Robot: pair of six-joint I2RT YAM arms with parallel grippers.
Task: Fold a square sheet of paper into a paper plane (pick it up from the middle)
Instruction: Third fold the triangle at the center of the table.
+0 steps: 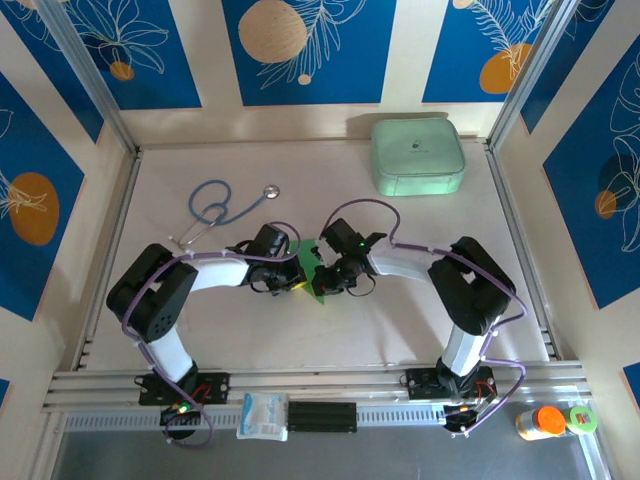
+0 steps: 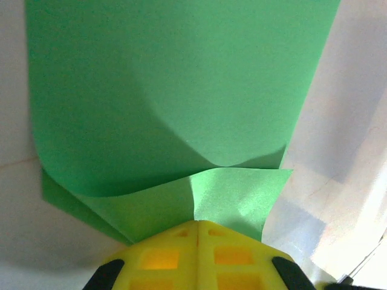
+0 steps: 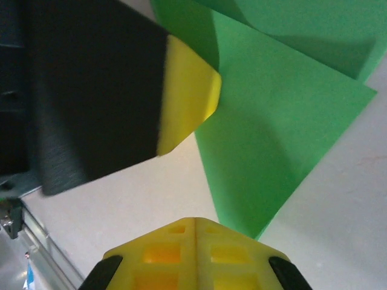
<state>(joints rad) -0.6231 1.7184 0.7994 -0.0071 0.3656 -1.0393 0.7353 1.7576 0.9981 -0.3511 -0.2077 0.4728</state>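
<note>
Green paper (image 2: 181, 90): far edge cropped.

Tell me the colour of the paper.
The paper is bright green, clearest in the left wrist view.

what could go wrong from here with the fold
The left gripper pinches the square sheet of paper by a small bit while it bows, so it may slip or crease crooked. The right gripper, shut, sits close to the left one; they might collide.

Found no readable text, brand, number or sign anywhere; saw only a small dark mark on the mint case (image 1: 418, 155) and faint bluish print on the white packet (image 1: 264, 415), both too small to make out.
</note>
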